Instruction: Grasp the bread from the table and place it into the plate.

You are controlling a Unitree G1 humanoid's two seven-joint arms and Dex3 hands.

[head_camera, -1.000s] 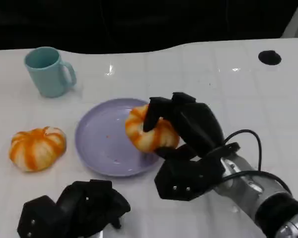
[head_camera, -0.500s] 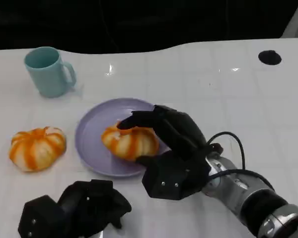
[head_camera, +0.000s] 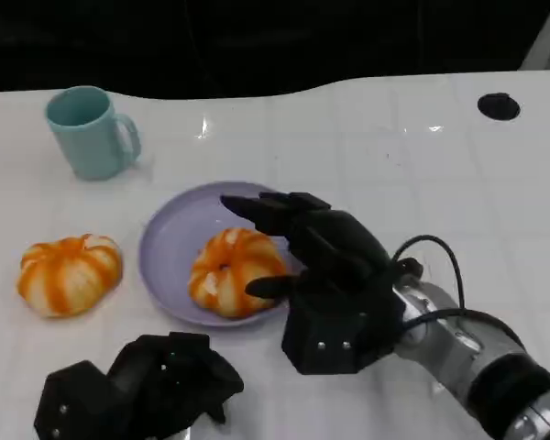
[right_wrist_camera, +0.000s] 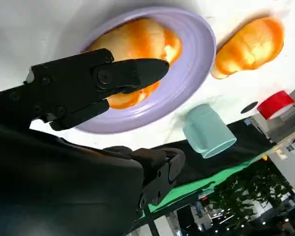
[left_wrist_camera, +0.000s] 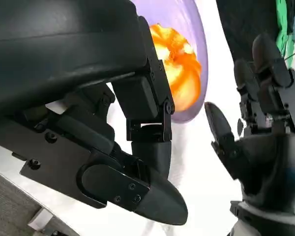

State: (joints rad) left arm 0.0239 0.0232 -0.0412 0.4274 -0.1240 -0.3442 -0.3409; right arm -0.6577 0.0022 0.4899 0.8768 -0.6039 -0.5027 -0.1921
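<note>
1. Where the right hand (head_camera: 325,275) reaches over the near right rim of the plate (head_camera: 165,247), its fingers are spread apart and hold nothing; they arch above the bread (head_camera: 231,271) without gripping it.
2. Bread lies inside the lilac plate, on its near half.
3. Left hand (head_camera: 137,390) rests low at the table's near edge, fingers curled in, nothing in them.
4. Second bread (head_camera: 69,273) sits on the white table (head_camera: 394,156), left of the plate and apart from it; teal mug (head_camera: 90,131) stands upright farther back.
5. Right wrist view shows a red object (right_wrist_camera: 277,104) and greenery beyond the table.
6. Half a second ago the right hand's fingers were wrapped on the bread; now they have let go, and the bread rests slightly nearer.
</note>
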